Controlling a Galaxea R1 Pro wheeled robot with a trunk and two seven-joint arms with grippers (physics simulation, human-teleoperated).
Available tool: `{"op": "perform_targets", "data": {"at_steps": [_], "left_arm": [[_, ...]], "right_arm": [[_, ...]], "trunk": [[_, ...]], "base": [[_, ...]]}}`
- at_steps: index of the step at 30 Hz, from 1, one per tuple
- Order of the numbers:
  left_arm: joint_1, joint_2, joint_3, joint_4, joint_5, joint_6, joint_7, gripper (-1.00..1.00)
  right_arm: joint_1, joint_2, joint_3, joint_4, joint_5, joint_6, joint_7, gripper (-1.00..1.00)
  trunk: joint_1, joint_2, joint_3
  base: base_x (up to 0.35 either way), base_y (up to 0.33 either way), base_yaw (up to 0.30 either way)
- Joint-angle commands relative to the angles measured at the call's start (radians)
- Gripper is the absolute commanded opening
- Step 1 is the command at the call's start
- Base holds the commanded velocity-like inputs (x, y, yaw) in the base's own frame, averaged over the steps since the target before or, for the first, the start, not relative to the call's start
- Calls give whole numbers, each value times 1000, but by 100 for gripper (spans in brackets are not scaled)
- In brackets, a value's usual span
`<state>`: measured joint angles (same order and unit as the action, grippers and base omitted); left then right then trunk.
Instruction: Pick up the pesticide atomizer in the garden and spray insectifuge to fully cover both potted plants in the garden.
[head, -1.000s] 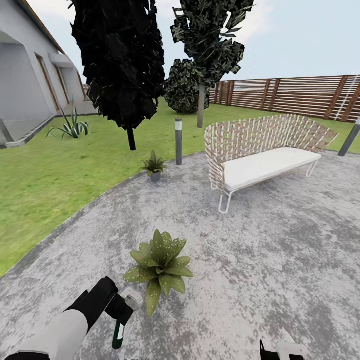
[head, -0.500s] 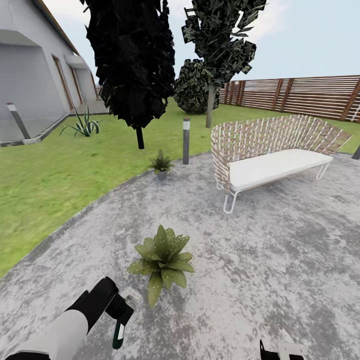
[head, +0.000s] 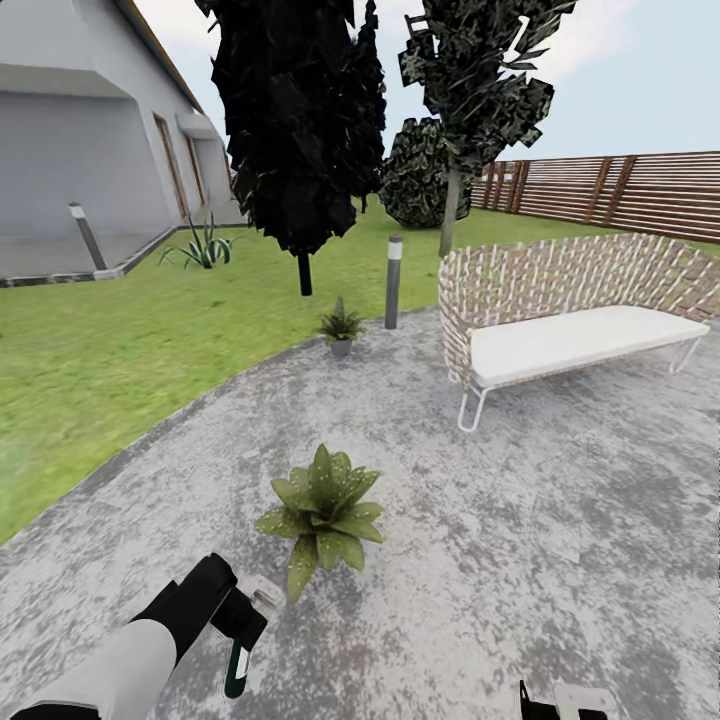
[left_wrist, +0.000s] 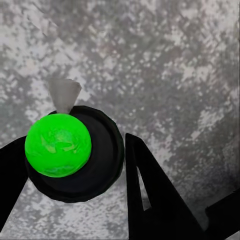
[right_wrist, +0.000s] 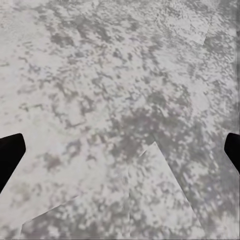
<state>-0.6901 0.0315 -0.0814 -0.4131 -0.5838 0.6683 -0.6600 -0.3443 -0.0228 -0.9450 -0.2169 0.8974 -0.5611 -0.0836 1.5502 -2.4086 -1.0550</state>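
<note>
My left gripper (head: 238, 622) is shut on the pesticide atomizer (head: 237, 672), a slim dark-green bottle with a white label strip hanging down and its pale grey spray head (head: 263, 592) toward the nearer plant. In the left wrist view the atomizer (left_wrist: 75, 155) appears end-on as a dark disc with a bright green spot between the black fingers (left_wrist: 142, 175). One potted plant (head: 322, 508), a speckled green rosette, sits on the patio just beyond the spray head. The other potted plant (head: 341, 327) stands in a grey pot at the patio's far edge. My right gripper (right_wrist: 120, 150) is open over bare stone.
A woven bench with a white cushion (head: 570, 335) stands on the patio to the right. A grey bollard lamp (head: 393, 282) rises beside the far pot. Lawn (head: 110, 350), dark trees (head: 300, 130), a grey house (head: 90, 170) and a slatted fence (head: 620, 190) lie beyond.
The whole picture has shifted right, so the camera has turned left. Both arms keep their place in the view, and the left gripper still holds the atomizer.
</note>
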Motion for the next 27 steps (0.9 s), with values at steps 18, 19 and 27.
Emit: {"op": "perform_targets", "data": {"at_steps": [18,19,27], "left_arm": [[0,0,-4,-1,-8,2,-7,-100],[0,0,-4,-1,-8,2,-7,-100],[0,0,-4,-2,-8,2,-8,-100]], "right_arm": [[-1,-4,-4,2,11,-3,-7,100],[-1,-4,-4,2,11,-3,-7,100],[-1,-4,-4,2,11,-2,-7,100]], "trunk": [[0,0,-1],[0,0,-1],[0,0,-1]], "base": [[16,-65,163],[0,-261,1],[5,-271,0]]}}
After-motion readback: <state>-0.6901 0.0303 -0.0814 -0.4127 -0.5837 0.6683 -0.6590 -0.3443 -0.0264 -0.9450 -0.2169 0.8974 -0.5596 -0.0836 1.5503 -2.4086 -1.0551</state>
